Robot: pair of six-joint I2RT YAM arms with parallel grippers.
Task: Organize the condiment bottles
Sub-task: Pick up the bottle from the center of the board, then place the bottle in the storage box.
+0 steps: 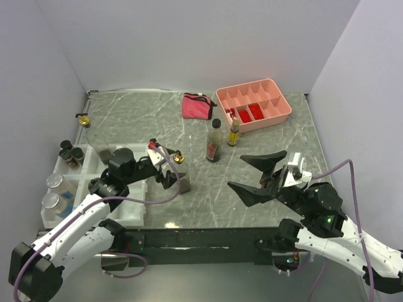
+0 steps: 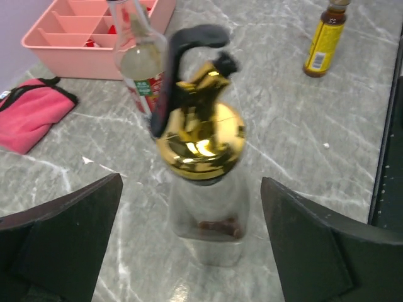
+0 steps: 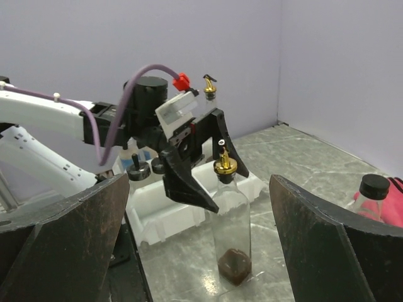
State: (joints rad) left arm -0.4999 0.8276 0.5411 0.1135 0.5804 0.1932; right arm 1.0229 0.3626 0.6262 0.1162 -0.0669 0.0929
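A clear bottle with a gold pourer top (image 1: 181, 171) and a little dark liquid stands on the marble table. My left gripper (image 1: 171, 168) is open, one finger on each side of the bottle's neck, not touching it. The left wrist view shows the gold top (image 2: 201, 143) between the spread fingers (image 2: 63, 242). My right gripper (image 1: 238, 171) is open and empty, to the right of that bottle and facing it (image 3: 232, 220). A dark bottle with a black cap (image 1: 214, 142) and a small yellow bottle (image 1: 233, 133) stand mid-table. Another gold-topped bottle (image 1: 83, 119) stands far left.
A white organizer tray (image 1: 129, 211) sits at the left edge with black-lidded jars (image 1: 70, 153) and silver-lidded jars (image 1: 54, 189) in it. A pink compartment tray (image 1: 280, 113) and a pink pouch (image 1: 196, 106) lie at the back.
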